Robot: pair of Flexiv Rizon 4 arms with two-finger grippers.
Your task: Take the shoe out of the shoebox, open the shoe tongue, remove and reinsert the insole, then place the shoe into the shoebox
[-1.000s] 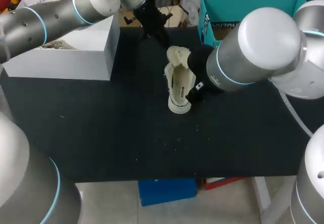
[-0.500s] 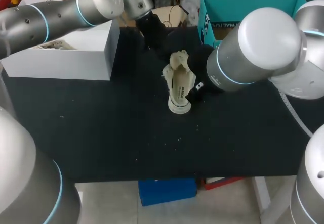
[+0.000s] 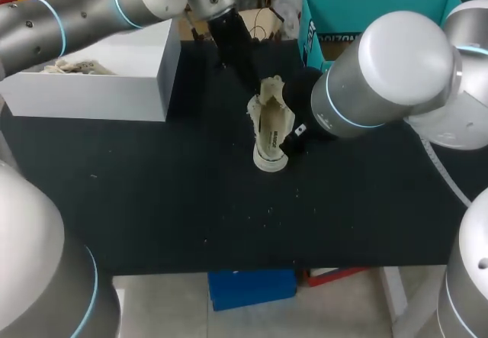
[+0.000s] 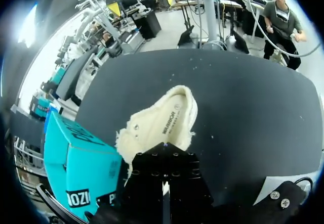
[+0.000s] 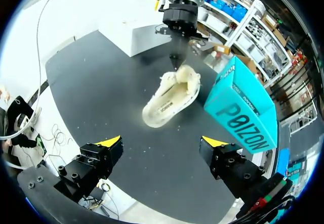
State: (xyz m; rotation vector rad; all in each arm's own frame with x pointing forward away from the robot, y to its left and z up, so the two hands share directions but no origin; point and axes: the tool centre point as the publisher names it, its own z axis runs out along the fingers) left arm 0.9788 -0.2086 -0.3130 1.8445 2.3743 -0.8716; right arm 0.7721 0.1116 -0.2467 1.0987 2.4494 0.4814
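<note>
Holding nothing, our left gripper (image 5: 175, 58) has its fingers pressed together. Our right gripper (image 5: 162, 147) hangs spread wide, with the shoe ahead of it and apart from it.

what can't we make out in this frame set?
- Right hand: head view, hidden behind the grey right arm.
- Cream canvas shoe, its near end: left wrist view, blocked by the left hand's black body.
- Pale item in the white cardboard shoebox: head view, partly under the left arm, too small to identify.
</note>
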